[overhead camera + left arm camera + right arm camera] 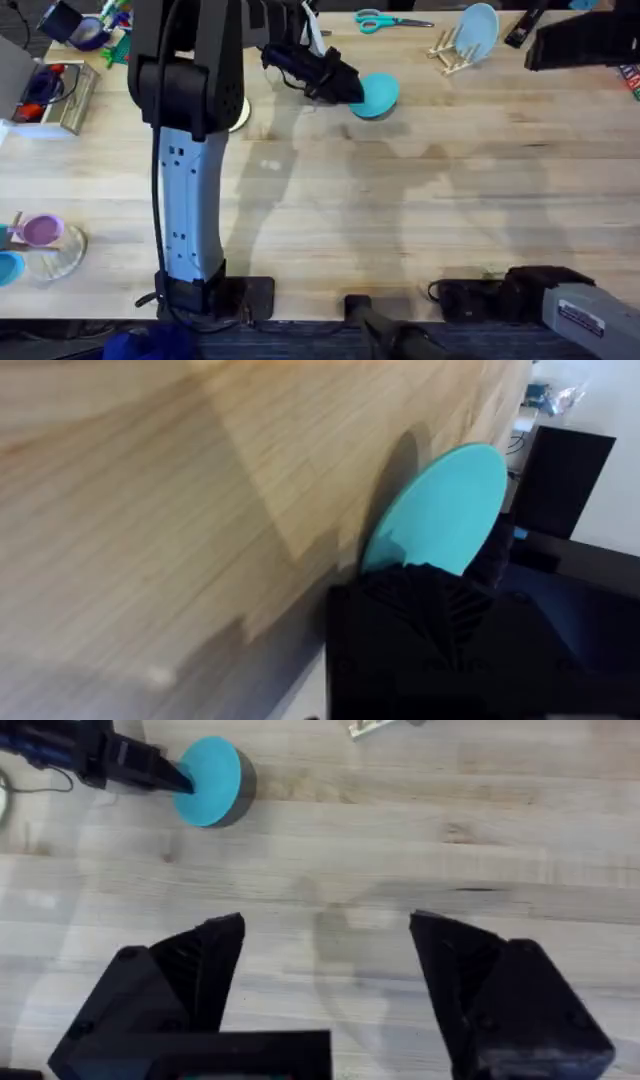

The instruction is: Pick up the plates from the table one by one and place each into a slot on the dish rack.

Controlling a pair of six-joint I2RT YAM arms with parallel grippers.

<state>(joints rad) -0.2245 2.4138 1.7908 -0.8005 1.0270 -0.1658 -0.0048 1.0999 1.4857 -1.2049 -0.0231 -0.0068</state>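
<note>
The left gripper (345, 88) is pinching the rim of the teal plate (378, 94), still resting on the far middle of the table (400, 200), so it should carry it upright to the dish rack (452, 52), already holding 1 plate, while the right gripper (325, 980) is waiting spread.

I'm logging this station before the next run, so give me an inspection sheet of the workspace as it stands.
Surface: light wooden table, middle bare.
Job's things: one teal plate resting on the table, its rim in the left gripper; a pale blue plate stands in the dish rack; a cream plate peeks from behind the left arm.
Clutter: scissors at the far edge; clear glass bowl and purple cup at the near left.
Grippers: left shut on the teal plate; right gripper open, holding nothing.
Cables: black cable near the right base.
Surroundings: blue cloth below the near left table edge.
</note>
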